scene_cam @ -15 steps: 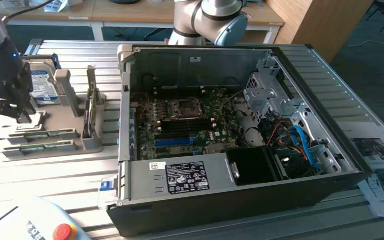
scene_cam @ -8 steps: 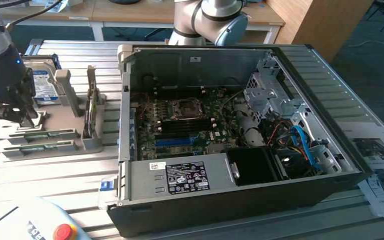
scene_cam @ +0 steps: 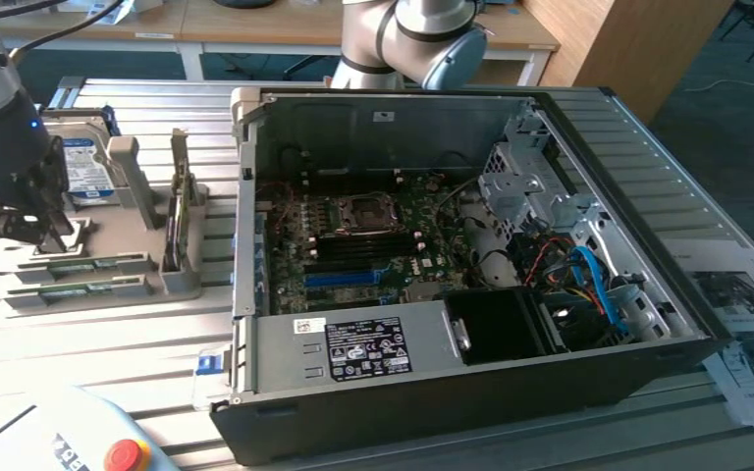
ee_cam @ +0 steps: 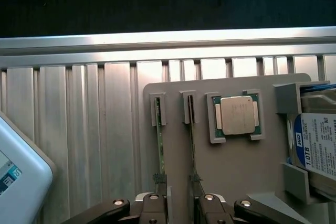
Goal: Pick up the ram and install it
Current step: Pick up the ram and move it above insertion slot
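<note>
Hard drive [ee_cam: 315, 150] cropped, hand [ee_cam: 181, 208] partly cropped

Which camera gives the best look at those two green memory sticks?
The exterior view: the memory sticks show their green sides in the grey holder. The wrist view sees the memory sticks edge-on, as thin lines.

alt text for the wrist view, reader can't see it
The open gripper hangs over a grey holder on the ribbed metal table. Two ram sticks stand on edge in its slots, beside a silver processor chip and a blue-labelled hard drive.
</note>
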Available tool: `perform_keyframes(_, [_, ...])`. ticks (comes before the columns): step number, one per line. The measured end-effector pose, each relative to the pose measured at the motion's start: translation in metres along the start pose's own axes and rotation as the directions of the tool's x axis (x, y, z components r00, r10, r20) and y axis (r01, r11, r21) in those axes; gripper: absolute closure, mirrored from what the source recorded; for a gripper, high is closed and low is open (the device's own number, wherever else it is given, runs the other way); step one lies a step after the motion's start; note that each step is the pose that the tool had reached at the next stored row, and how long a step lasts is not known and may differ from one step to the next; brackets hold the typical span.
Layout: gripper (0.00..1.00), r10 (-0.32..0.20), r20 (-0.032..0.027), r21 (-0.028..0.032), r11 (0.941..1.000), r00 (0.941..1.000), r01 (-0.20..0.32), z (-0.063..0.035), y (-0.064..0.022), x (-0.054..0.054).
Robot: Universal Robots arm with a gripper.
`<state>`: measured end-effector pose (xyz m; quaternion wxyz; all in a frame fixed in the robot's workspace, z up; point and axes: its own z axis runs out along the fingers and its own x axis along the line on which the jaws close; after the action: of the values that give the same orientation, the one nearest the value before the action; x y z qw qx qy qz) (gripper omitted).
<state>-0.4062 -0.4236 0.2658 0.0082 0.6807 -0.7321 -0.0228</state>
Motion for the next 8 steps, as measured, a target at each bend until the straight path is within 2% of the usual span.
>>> perform_keyframes(5, [0.7, 0.0, 0.0001, 0.0001, 1.0, 1.0, 0.0, -0.0001, -0.0005, 0.0076])
perform_keyframes(8, [0.7, 0.0, 0.0001, 0.0, 1.0, 1.0, 0.0, -0.0002, -0.0006, 0.0083])
